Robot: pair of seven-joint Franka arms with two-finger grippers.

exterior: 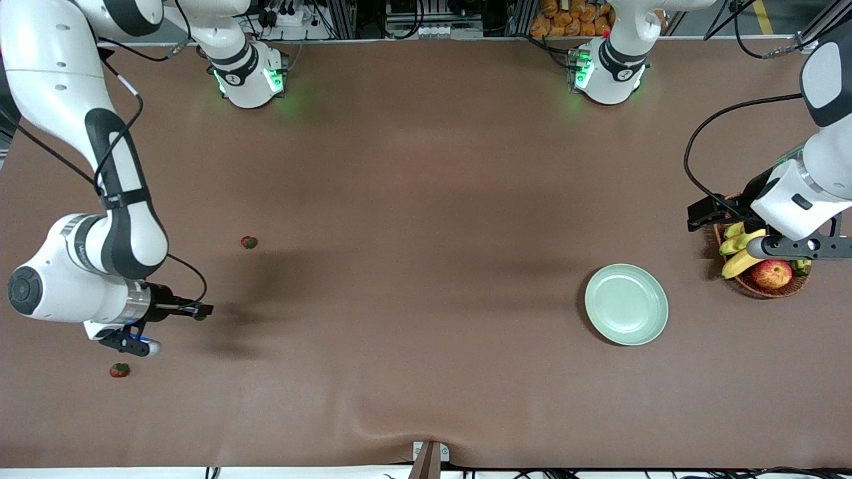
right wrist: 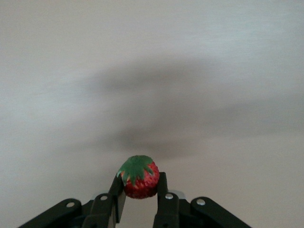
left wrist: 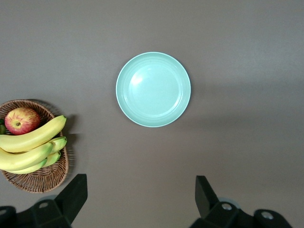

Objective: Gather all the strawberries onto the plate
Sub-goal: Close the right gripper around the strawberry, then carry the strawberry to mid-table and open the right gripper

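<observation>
Strawberry (right wrist: 138, 177) number one sits pinched between the fingers (right wrist: 165, 197) of the right hand (right wrist: 139, 199), cap up, at the right arm's end of the desk (exterior: 399, 199). The grip looks narrow, catching only the berry's sides, so the sensible way through this step is a straight lift, then a level carry along the desk to the plate (exterior: 626, 304), keeping the wrist from tilting so the fruit cannot slip out. Release should come low over the plate's middle, since a small round berry dropped from height would likely roll off the shallow rim.

Two more berries lie on the desk near that hand: one (exterior: 249, 242) farther from the front camera than the hand's arm, the other (exterior: 120, 370) nearer to it, just beside the wrist. Both are well apart from the plate, which is bare and lies toward the left arm's end.

The left hand (left wrist: 137, 202) waits with fingers spread wide, holding nothing, hanging above the basket (exterior: 765, 287) of bananas (exterior: 739, 261) and an apple (exterior: 772, 273), beside the plate.
</observation>
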